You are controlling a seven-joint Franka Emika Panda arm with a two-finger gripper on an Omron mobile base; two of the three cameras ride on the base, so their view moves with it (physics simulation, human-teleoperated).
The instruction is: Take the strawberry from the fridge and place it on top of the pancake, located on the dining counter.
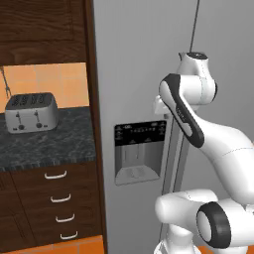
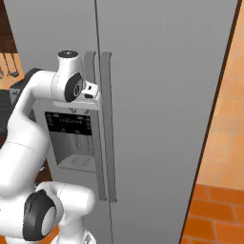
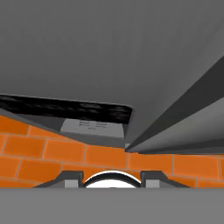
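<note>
Right base view puts the claw (image 2: 93, 90) up against the left-door handle (image 2: 90, 124) of the fridge (image 2: 162, 95), whose doors are both shut, so the step in hand looks like opening it; the strawberry is presumably still inside, unseen. The claw is open, not yet gripping that handle. Next, I judge, comes a steady pull outward along the door's arc, keeping the grip from slipping off.

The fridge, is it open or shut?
Shut: both doors of the fridge lie flush, their handles side by side.
</note>
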